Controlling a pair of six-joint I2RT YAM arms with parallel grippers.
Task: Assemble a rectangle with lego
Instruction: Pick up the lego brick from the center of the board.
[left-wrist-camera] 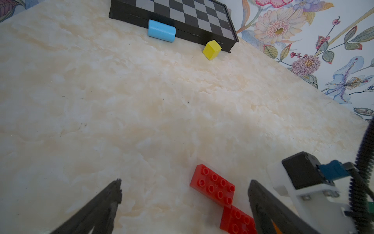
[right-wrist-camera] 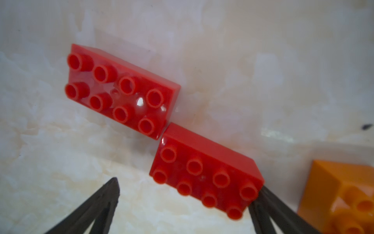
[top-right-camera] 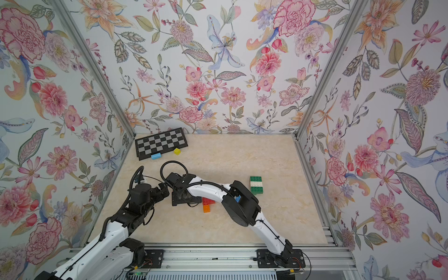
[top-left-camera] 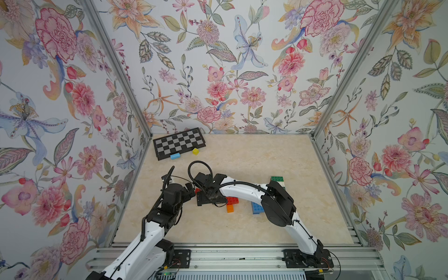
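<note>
Right tool (right-wrist-camera: 188, 184) released, red brick (right-wrist-camera: 204, 178) between its fingers, corner touching another red brick (right-wrist-camera: 121, 91), left tool (left-wrist-camera: 185, 180) released alongside, open worktop (top-left-camera: 254, 157) beyond, chessboard (top-left-camera: 179, 143) at far edge

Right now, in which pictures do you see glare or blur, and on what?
Right wrist view: a small white glare spot on one red brick; the fingers of the right hand and the orange brick look soft. Left wrist view: the fingers of the left hand are blurred, the chessboard is sharp.

No legible text, labels, nos. or signs on anything in view
</note>
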